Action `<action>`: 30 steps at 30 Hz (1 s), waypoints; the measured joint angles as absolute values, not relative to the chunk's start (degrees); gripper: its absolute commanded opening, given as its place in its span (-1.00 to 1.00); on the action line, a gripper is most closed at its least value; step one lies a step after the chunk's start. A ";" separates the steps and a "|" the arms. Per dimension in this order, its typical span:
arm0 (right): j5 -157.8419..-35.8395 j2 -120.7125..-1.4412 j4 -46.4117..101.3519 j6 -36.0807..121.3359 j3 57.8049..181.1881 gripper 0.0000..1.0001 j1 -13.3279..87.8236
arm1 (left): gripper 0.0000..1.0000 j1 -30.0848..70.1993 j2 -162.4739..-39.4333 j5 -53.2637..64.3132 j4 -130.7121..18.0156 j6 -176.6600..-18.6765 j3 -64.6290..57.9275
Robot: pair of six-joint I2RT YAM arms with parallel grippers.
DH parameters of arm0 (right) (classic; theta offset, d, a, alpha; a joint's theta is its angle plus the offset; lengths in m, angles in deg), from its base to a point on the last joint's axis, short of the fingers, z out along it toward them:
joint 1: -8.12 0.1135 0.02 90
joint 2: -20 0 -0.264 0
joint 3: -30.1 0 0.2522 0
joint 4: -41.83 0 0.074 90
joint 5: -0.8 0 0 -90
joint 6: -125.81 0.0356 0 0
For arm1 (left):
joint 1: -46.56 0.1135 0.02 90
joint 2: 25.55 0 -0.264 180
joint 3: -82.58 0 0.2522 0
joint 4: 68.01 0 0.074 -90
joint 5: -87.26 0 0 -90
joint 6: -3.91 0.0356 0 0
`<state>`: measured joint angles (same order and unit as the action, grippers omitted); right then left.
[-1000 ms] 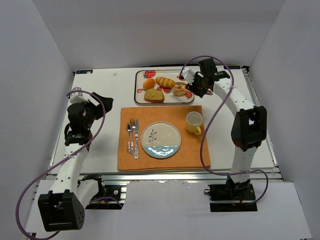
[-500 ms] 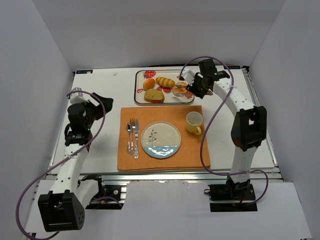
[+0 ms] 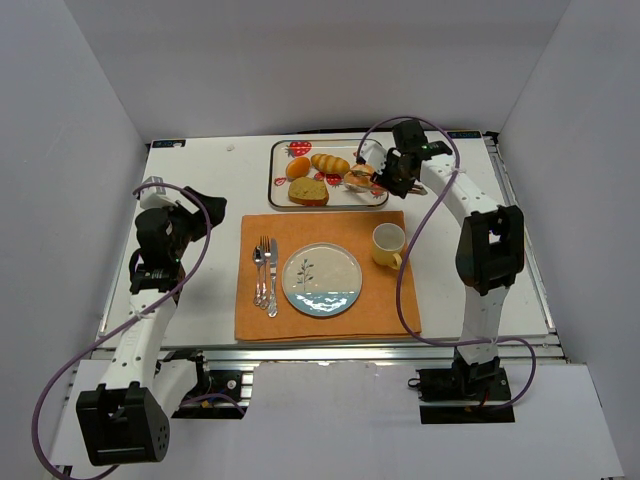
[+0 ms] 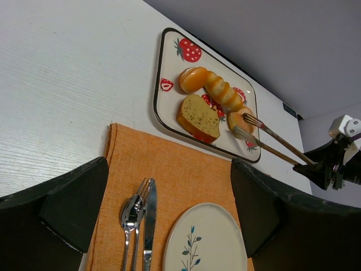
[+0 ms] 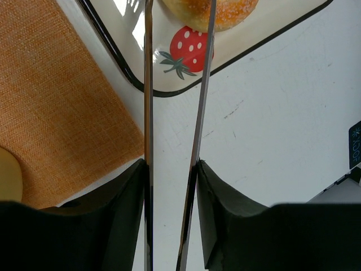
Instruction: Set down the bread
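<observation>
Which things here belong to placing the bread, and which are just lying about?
In the job: ring doughnut; loaf slice; tongs in the right pincer, open over the doughnut; strawberry tray; plate, probably the target.
Lying about: cup; cutlery; orange bun; twisted roll; placemat; open left pincer.
</observation>
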<state>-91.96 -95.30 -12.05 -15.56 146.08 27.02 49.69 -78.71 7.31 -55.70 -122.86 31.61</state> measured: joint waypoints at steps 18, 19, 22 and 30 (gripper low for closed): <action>-91.33 -92.61 -12.95 -15.78 146.49 -1.00 27.28 | 0.96 49.69 -77.93 7.13 -55.79 -123.19 31.98; -91.53 -91.61 -12.95 -15.58 146.45 -1.00 27.28 | 0.96 49.69 -77.93 7.13 -55.79 -123.19 31.98; -92.86 -87.50 -12.71 -14.97 145.90 -1.00 27.28 | 0.96 49.69 -77.93 7.13 -55.79 -123.19 31.98; -104.69 -73.97 -13.56 -17.31 138.10 -1.00 27.52 | 0.96 49.69 -77.27 7.13 -55.76 -123.19 31.98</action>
<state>-104.69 -73.97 -13.56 -17.31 138.10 27.52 49.69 -77.27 7.13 -55.76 -123.19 31.98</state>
